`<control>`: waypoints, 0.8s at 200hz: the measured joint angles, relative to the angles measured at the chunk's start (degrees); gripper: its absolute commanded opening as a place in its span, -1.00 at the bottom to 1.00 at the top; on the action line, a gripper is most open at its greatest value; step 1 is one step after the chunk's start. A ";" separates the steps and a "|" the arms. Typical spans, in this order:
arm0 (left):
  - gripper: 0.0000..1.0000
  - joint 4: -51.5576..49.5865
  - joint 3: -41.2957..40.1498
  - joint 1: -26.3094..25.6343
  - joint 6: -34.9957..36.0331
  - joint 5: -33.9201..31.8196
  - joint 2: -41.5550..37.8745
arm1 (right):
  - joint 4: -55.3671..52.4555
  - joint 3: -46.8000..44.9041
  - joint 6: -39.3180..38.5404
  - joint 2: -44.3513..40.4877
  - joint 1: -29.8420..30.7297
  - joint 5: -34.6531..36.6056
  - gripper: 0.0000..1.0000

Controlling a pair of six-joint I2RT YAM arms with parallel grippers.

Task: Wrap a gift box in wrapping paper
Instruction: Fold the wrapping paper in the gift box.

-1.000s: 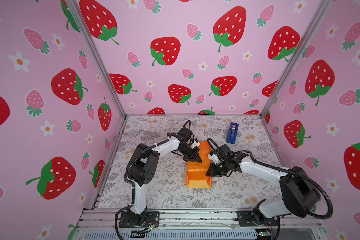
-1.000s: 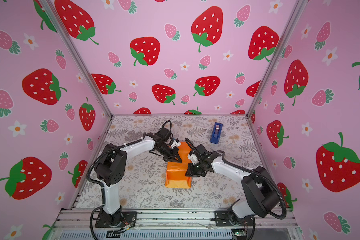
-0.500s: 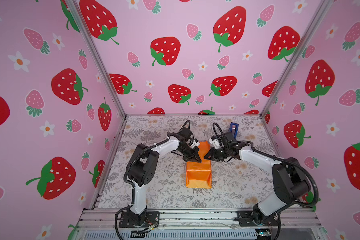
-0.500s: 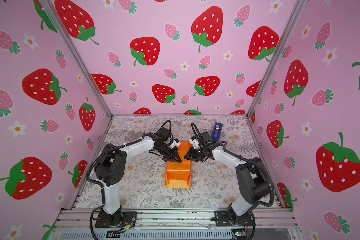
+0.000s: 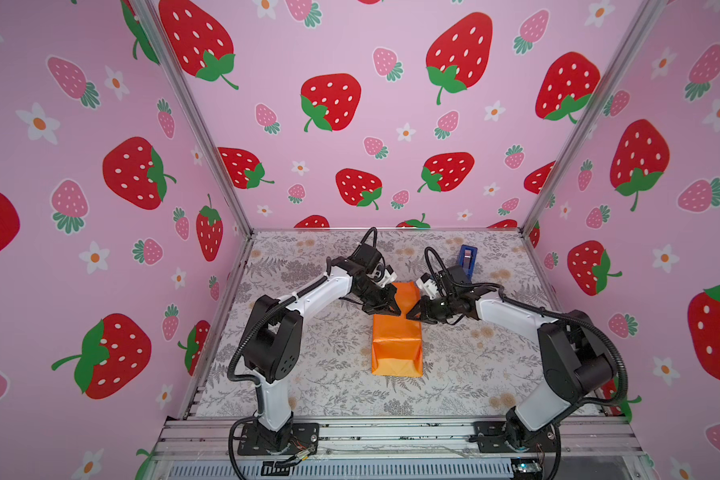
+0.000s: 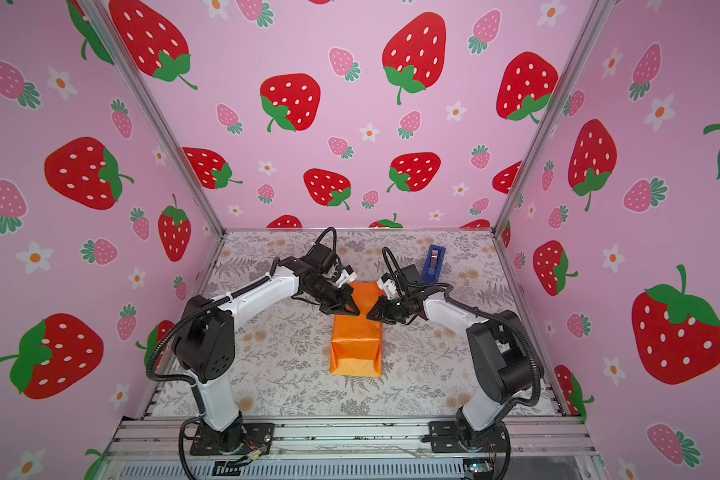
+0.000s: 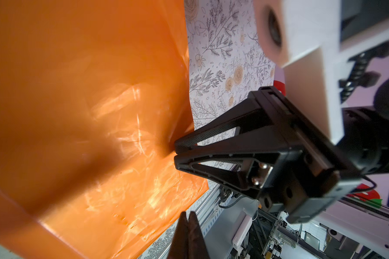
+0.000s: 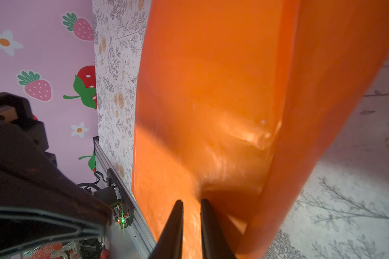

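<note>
The wrapping paper (image 5: 396, 345) (image 6: 356, 345) lies mid-table folded into an orange parcel. The gift box is hidden inside it. My left gripper (image 5: 395, 311) (image 6: 354, 311) is shut, tips a little above the parcel's top toward its far left edge; in its wrist view the tips (image 7: 188, 214) meet over glossy paper (image 7: 76, 112). My right gripper (image 5: 410, 316) (image 6: 371, 316) faces it from the right. Its fingers stand a narrow slit apart, nothing between them, and press a dent into the paper (image 8: 211, 89), as the left wrist view (image 7: 175, 152) and its own (image 8: 191, 201) show.
A blue tape dispenser (image 5: 467, 257) (image 6: 434, 262) stands at the back right, just behind the right wrist. The floral table cover (image 5: 333, 386) runs to pink strawberry walls on three sides and a metal rail (image 5: 391, 432) in front.
My right gripper has swung from the parcel's near right side to its far part, opposite the left gripper, and now touches the paper. The left gripper rose a little and the parcel stayed put.
</note>
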 measured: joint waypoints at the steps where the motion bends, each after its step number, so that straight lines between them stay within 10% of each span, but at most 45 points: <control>1: -1.00 0.00 -0.04 0.00 0.02 -0.07 0.02 | 0.00 0.02 0.00 -0.02 0.00 -0.02 -0.62; 99: -1.00 -1.57 -2.29 -0.13 1.97 -1.33 4.20 | 1.01 14.64 0.20 9.49 -2.62 -1.99 -0.63; 160: -1.00 -1.60 -2.25 -0.17 1.92 -1.31 4.24 | -0.72 8.76 -0.46 6.23 -2.97 1.55 -0.48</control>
